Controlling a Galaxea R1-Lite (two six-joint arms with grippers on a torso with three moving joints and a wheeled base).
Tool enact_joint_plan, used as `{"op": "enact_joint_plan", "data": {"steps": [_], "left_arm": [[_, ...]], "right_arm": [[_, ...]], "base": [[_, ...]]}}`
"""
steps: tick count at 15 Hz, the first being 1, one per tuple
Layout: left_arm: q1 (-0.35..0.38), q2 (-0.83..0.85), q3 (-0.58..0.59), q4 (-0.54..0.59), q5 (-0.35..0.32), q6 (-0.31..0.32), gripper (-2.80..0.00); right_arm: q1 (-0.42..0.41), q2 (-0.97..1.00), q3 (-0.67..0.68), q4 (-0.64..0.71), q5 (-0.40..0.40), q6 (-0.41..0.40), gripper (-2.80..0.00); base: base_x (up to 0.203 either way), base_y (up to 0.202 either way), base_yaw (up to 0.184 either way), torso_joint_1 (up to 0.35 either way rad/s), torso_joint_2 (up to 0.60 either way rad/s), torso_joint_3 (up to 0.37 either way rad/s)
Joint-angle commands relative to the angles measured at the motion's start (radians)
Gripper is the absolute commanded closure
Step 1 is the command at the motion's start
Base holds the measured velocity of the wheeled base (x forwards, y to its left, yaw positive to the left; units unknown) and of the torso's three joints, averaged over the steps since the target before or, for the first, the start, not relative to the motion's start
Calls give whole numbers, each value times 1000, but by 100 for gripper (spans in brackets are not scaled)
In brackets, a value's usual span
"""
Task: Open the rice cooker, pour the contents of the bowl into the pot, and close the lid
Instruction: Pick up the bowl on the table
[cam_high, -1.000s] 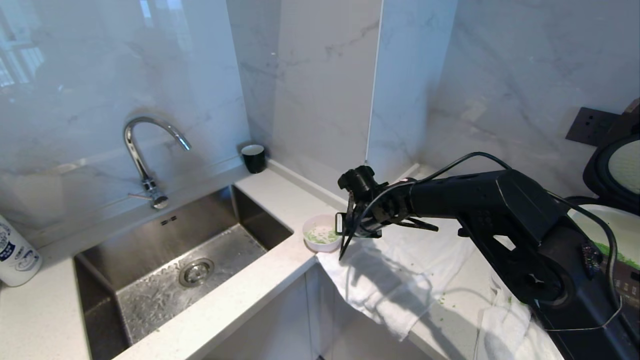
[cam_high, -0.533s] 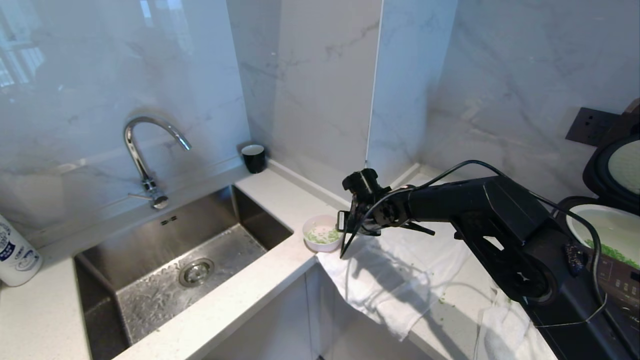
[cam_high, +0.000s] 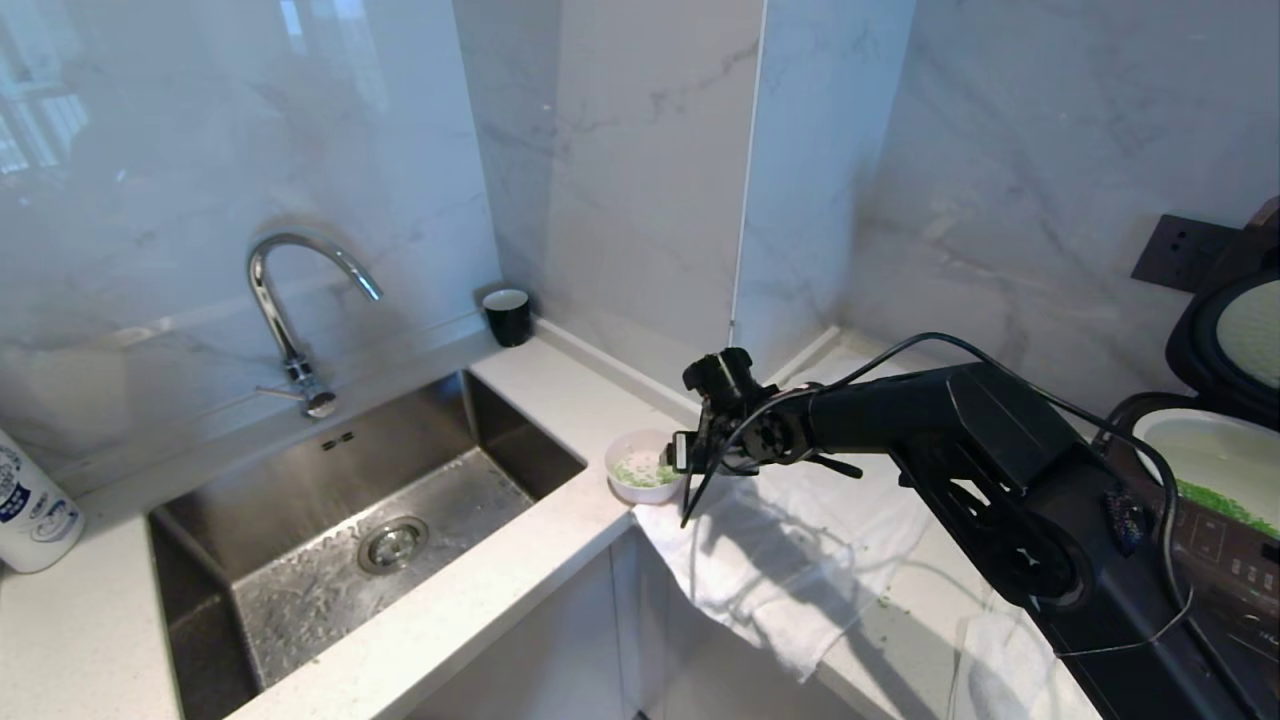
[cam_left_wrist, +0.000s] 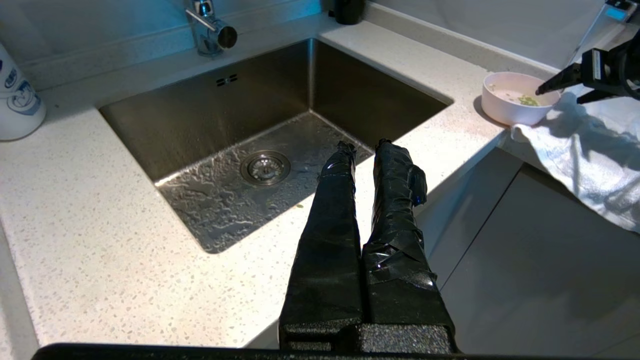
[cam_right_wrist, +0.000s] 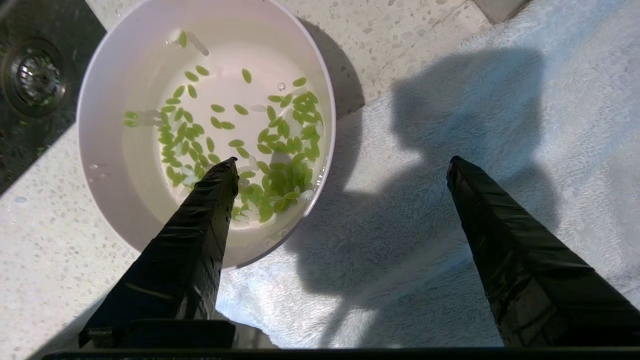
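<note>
Rice cooker (cam_high: 1215, 530) stands behind the right hand (cam_high: 688, 490), at the far right edge of the head view, its lid (cam_high: 1232, 335) swung up and the pot (cam_high: 1205, 460) showing green grains inside.

Only the right wrist view shows that hand's state plainly: its two fingers (cam_right_wrist: 200, 235) spread wide and grip nothing, one over the bowl (cam_right_wrist: 125, 160), the other over the white towel (cam_right_wrist: 450, 100). That view best shows what the bowl holds: scattered green grains and a little water. From the head view the bowl (cam_high: 640, 468) sits just ahead of the hand on the table (cam_high: 540, 400), at the towel's (cam_high: 800, 560) edge, and the arm (cam_high: 950, 430) covers part of the towel.

The left hand (cam_left_wrist: 367, 147) appears only in its own wrist view, fingers nearly together and holding nothing, hanging near the table's front edge over the sink (cam_left_wrist: 210, 110). From there the bowl (cam_left_wrist: 515, 97) lies well off to its side, with the right hand's fingertip (cam_left_wrist: 545, 89) at the rim.

Beyond the bowl, the head view shows the sink (cam_high: 330, 500) with its drain (cam_high: 393, 543), then the tap (cam_high: 300, 300) and a white bottle (cam_high: 30, 510) at the frame's edge. Farthest off are a black cup (cam_high: 507, 315) against the marble wall (cam_high: 640, 180) and a dark wall socket (cam_high: 1180, 250) above the cooker.
</note>
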Motion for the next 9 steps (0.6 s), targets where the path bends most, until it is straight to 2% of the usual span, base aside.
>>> {"op": "enact_joint_plan", "data": {"steps": [1,2,3,9], "left_arm": [[0,0,0,0,0,0,0],[1,0,0,0,0,0,0],[0,0,0,0,0,0,0],[1,0,0,0,0,0,0]], "right_arm": [[6,9,0,4,-2,-22,-280],[9,16,0,6,-19,-49,-280],[11,22,0,6,-35,-68,0],[13,27,0,15,-43,-87,0]], "base": [[0,0,0,0,0,0],[0,0,0,0,0,0],[0,0,0,0,0,0],[0,0,0,0,0,0]]}}
